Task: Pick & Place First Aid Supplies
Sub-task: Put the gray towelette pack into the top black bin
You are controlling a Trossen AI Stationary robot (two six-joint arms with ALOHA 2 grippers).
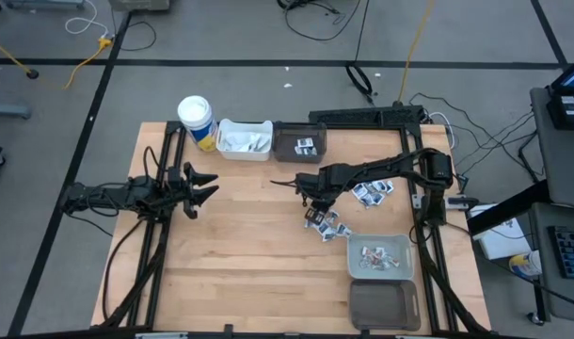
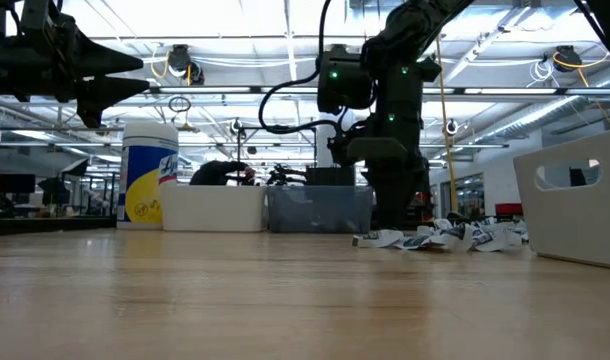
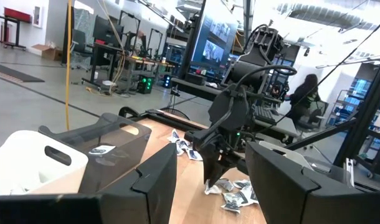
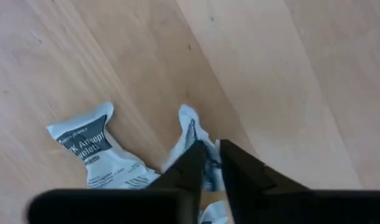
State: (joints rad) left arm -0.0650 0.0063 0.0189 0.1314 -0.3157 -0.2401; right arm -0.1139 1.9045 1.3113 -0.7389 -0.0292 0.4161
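A: From above, the right gripper [image 1: 314, 209] is down at the near end of the loose first aid packets [image 1: 372, 191] strewn over the wooden table [image 1: 249, 254], between the dark bin [image 1: 299, 142] and the grey bin [image 1: 380, 256]. The left gripper [image 1: 204, 185] hovers well apart with its fingers spread, near the white cup [image 1: 196, 118] and white bin [image 1: 244, 139].

B: The table-level view shows the packets [image 2: 440, 238] lying crumpled in a low scatter around the right arm's foot.

A: In the left wrist view, the right gripper [image 3: 213, 178] points straight down at the pile.

B: Its own wrist view settles it: the fingers [image 4: 189, 163] are pinched together on a creased white packet [image 4: 191, 134], pulled up at one end. A flat antiseptic sachet [image 4: 93, 152] with dark print lies just beside.

A: So the step looks like the grasp itself. Next likely calls for a lift clear of its neighbours, then a carry to a bin. The thin, crumpled foil could slip.
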